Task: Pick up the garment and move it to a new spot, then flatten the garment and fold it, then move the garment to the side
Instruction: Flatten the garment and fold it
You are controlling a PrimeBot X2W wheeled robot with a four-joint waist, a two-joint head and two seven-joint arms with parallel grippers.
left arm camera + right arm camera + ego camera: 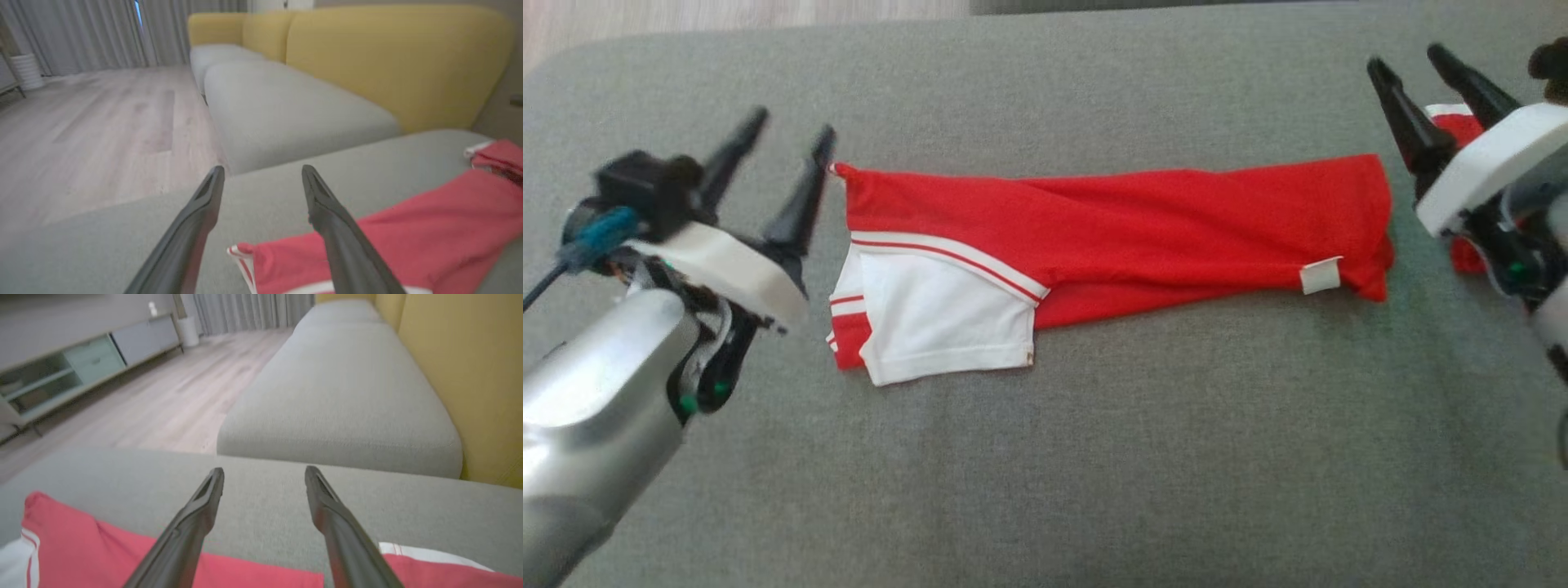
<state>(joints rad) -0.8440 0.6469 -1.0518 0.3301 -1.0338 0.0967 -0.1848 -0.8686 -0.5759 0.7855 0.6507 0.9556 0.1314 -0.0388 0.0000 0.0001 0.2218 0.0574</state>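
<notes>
A living room with a pale wood floor [102,122], grey curtains [81,32] and a low cabinet [81,363] along one wall. A sofa with a yellow back [388,61] and grey seat cushions [286,110] stands beyond the grey upholstered seat [1094,457] that carries the work.

The garment [1143,220] lies on that seat, across the middle of the head view. It is red and folded into a long, narrow band running left to right. Its left end shows a white panel [939,318] edged with red and white stripes. A further red-and-white piece [1462,131] lies just past the right end, partly behind the right arm (whether it joins the band I cannot tell).

The left hand [793,124] sits just beside the garment's upper left corner, its two dark fingers spread apart with nothing between them. Its own wrist view shows the same gap [263,169], with grey fabric behind it.

The right hand [1406,59] hangs near the garment's right end, fingers likewise apart and empty, as its wrist view [264,470] confirms.

A small white label [1321,276] sits on the lower edge of the band near its right end.
</notes>
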